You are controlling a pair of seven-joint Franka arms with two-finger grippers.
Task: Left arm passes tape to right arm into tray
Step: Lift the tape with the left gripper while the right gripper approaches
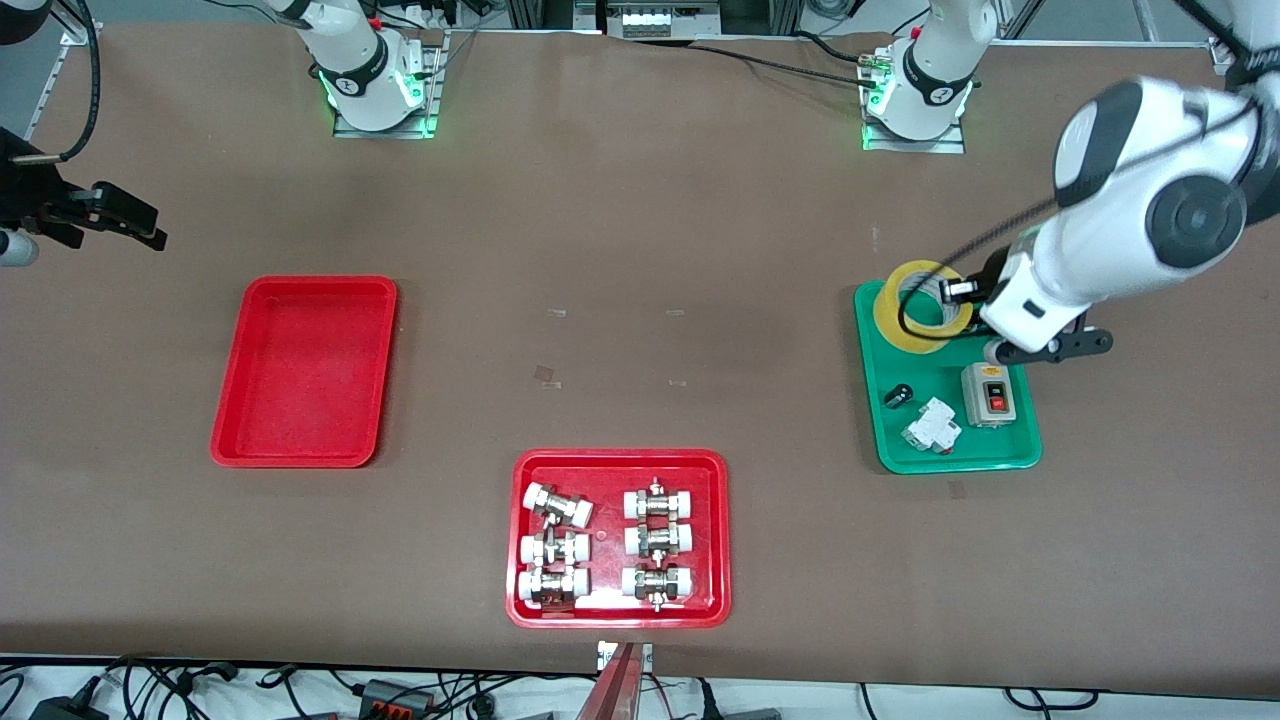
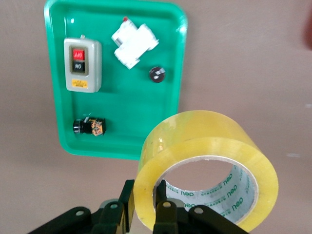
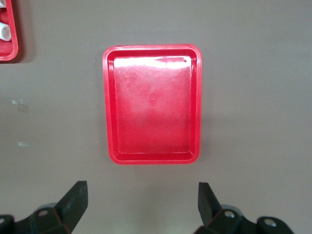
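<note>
The roll of yellow tape (image 1: 892, 325) hangs lifted over the end of the green tray (image 1: 1000, 447) nearest the robot bases. My left gripper (image 1: 957, 291) is shut on it. In the left wrist view one finger sits inside the pale core and the other outside, so my left gripper (image 2: 145, 204) pinches the wall of the tape (image 2: 209, 141). The plain red tray (image 1: 305, 370) lies empty toward the right arm's end of the table. My right gripper (image 1: 125, 218) waits open over bare table near that tray. The right wrist view shows my right gripper (image 3: 141, 191) holding nothing, with the tray (image 3: 152, 109) below it.
The green tray (image 2: 126, 97) holds a grey switch box (image 2: 83, 64), a white breaker (image 2: 135, 45) and two small black parts. A second red tray (image 1: 716, 540) with several white-capped metal fittings lies near the table's front edge, in the middle.
</note>
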